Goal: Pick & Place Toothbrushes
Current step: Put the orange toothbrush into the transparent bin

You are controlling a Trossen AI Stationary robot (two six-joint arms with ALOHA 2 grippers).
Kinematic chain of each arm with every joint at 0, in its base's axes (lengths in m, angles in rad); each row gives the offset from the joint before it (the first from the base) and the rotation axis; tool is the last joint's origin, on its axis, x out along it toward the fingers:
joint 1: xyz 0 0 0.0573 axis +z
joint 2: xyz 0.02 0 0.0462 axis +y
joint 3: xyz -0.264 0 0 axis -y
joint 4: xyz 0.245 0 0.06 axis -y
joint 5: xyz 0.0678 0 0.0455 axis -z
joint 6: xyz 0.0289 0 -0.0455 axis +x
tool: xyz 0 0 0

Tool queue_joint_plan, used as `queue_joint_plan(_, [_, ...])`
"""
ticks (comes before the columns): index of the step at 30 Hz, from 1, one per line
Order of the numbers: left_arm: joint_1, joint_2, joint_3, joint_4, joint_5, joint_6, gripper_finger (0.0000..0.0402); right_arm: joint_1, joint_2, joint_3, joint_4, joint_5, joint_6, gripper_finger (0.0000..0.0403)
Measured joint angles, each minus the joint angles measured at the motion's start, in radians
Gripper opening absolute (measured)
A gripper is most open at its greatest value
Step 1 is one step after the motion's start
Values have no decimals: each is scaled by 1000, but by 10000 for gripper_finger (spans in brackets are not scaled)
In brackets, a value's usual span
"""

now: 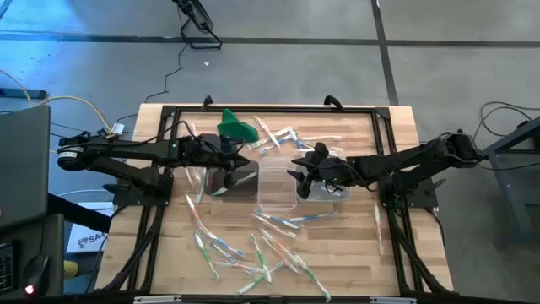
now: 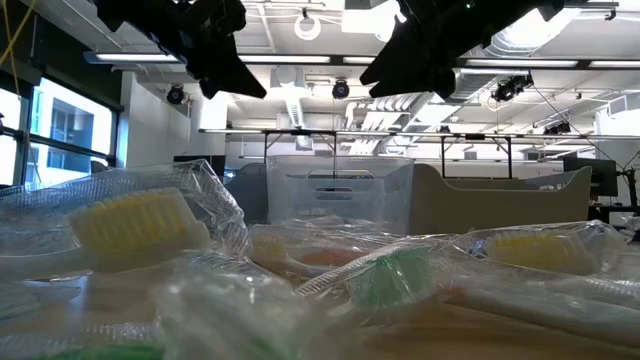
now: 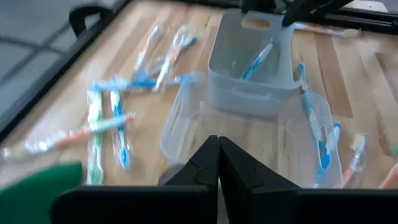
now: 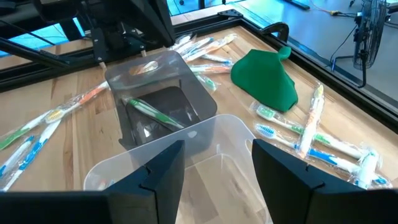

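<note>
One dark grey tub and two clear ones stand in a row mid-table: the left tub [image 1: 229,181] holds a green toothbrush [image 4: 153,112], the middle tub [image 1: 277,182] shows nothing inside, and the right tub [image 3: 249,71] holds a blue toothbrush [image 3: 258,58]. Several wrapped toothbrushes [image 1: 253,253] lie loose near the table's near edge, and others [image 1: 274,135] lie toward the far edge. My left gripper [image 3: 217,158] hangs shut above the left tub with nothing between its fingers. My right gripper [image 4: 216,165] hangs open above the middle and right tubs, also holding nothing.
A green cloth lump [image 1: 236,127] lies at the far side beside the left arm. A black frame [image 1: 384,118] runs around the wooden table top. One toothbrush lies near the right edge. Bare wood shows at the near right corner.
</note>
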Motion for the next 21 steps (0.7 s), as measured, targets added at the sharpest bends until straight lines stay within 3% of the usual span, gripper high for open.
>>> queue_joint_plan(9, [-9,0,-20,161,14,59,1,0,0,0,0,0,-28,180])
queue_joint_plan(13, [-22,0,-31,169,77,101,1,0,0,0,0,0,-22,180])
queue_joint_plan(21, [-19,1,-31,72,110,-54,1,3,0,0,1,0,-20,180])
